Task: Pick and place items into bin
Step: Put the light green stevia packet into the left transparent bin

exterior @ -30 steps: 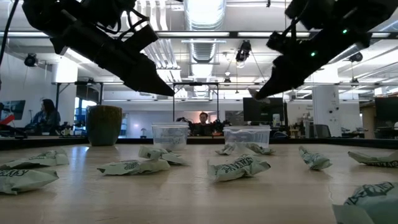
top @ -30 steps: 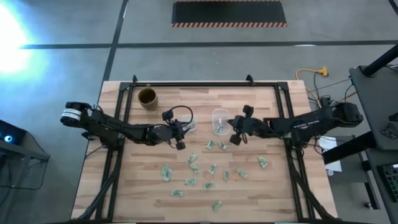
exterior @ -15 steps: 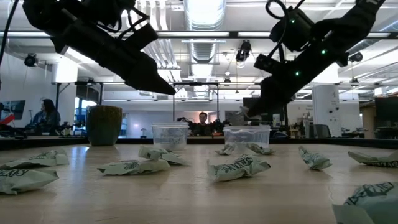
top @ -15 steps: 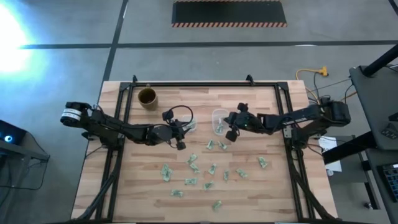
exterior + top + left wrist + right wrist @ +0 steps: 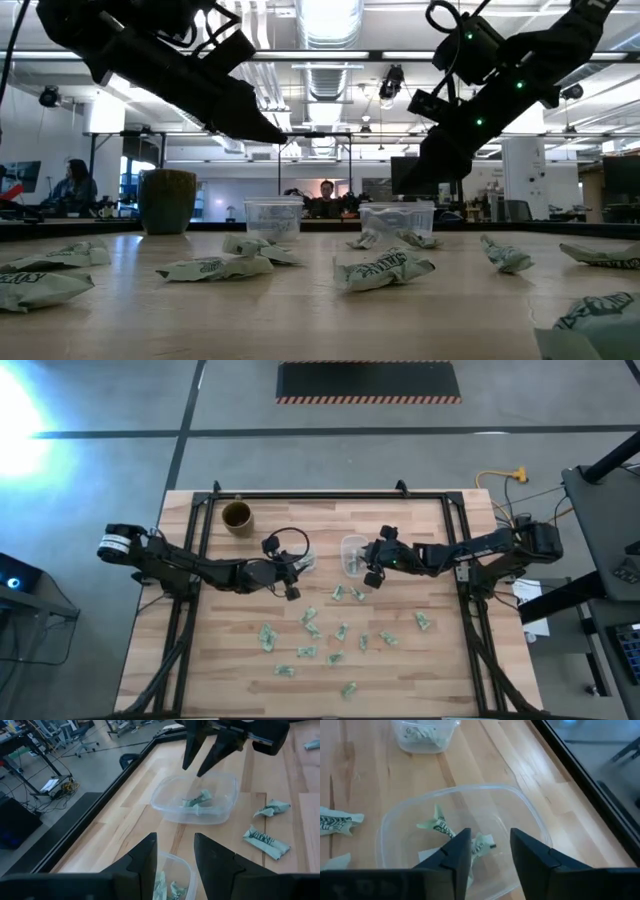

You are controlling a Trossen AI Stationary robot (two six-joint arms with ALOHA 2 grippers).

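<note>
Two clear tubs stand side by side mid-table: the left tub and the right tub, each with a few green-and-white wrappers inside. Several more wrappers lie loose on the wood nearer the front edge. My right gripper hangs open just over the right tub, nothing between its fingers. My left gripper is open over the left tub's near rim, and holds nothing.
A brown round cup stands at the far left of the table. A black frame runs along the far and side edges. In the low view, people sit in the room behind the table.
My right gripper has gone toward the table's left and down to the right tub, then has opened. A pale piece that showed at its fingertips half a second ago in the low view is gone from them. My left gripper's tips have risen slightly.
</note>
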